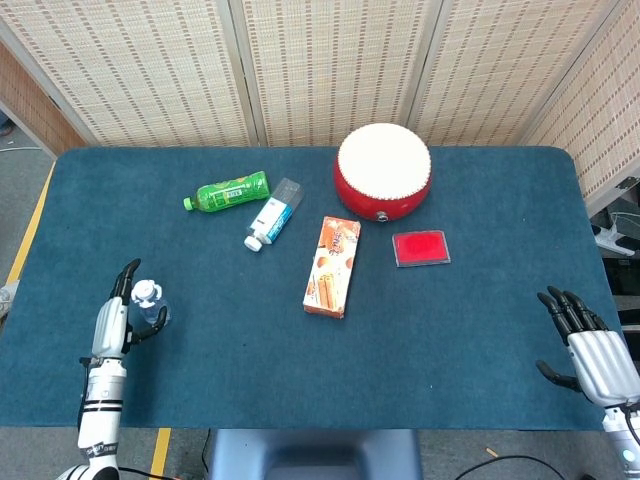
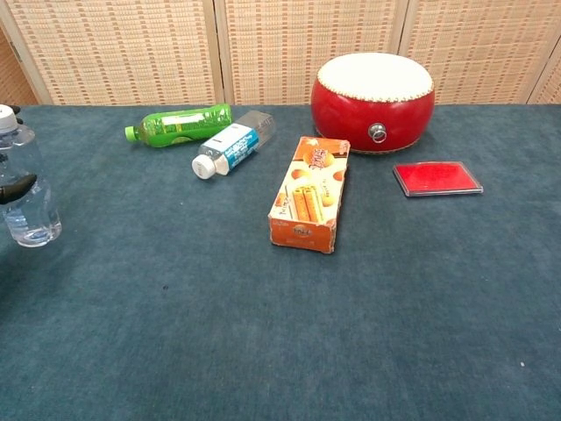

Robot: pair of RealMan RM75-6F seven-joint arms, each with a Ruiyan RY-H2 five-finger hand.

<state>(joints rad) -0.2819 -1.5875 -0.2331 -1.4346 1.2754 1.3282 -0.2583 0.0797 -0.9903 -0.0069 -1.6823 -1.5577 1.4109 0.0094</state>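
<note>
Woven screen behind a blue-covered table

Folding reed panels (image 1: 330, 65) in pale frames along the back; dark blue cloth over table (image 1: 450, 340); grey floor (image 1: 25, 190) with yellow line (image 1: 30, 225) at left.

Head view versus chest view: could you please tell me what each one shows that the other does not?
Only the head view shows the right hand, fingers spread over the table's right edge, and the whole left hand beside the clear bottle. The chest view shows nothing extra; it shows the drum's metal ring from the side. Both show the green bottle, the white-capped bottle, the orange box and the red case.
</note>
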